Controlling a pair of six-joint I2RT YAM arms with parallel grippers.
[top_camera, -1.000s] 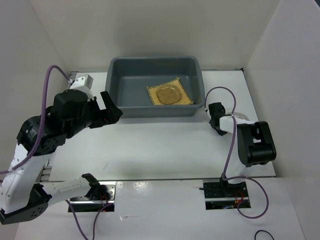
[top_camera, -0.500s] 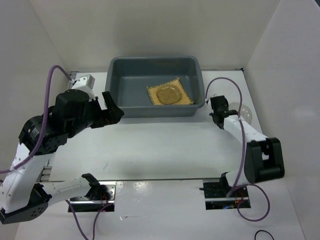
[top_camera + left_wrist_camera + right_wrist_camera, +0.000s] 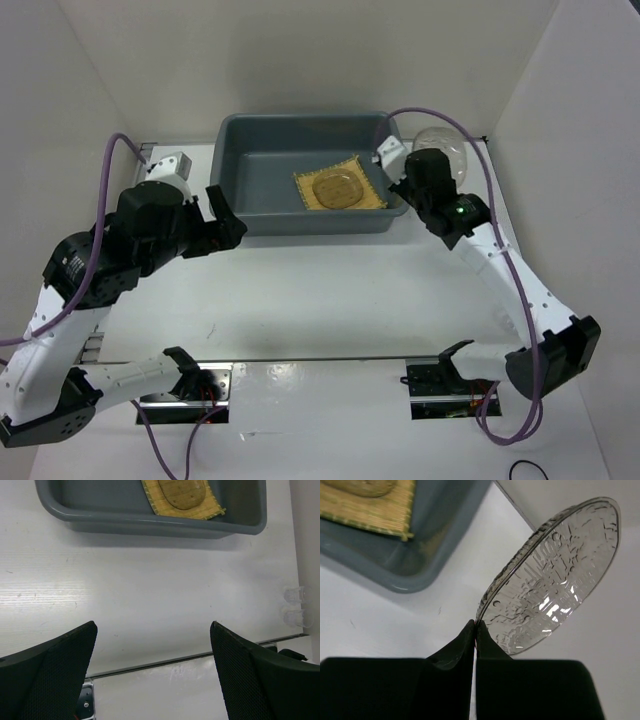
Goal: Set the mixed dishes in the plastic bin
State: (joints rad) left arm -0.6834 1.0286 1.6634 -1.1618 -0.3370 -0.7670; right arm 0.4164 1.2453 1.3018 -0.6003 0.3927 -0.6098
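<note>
The right gripper (image 3: 476,629) pinches a clear textured plate (image 3: 555,575) by its rim, tilted on edge beside the far right corner of the plastic bin (image 3: 300,118). Inside the bin lies the yellow mat (image 3: 372,198) with another plate (image 3: 338,189) on it. The left gripper (image 3: 152,630) hangs spread wide, left of the bin.

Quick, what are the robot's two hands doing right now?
Left hand: open, holding nothing.
Right hand: shut on the rim of a clear plate.
</note>
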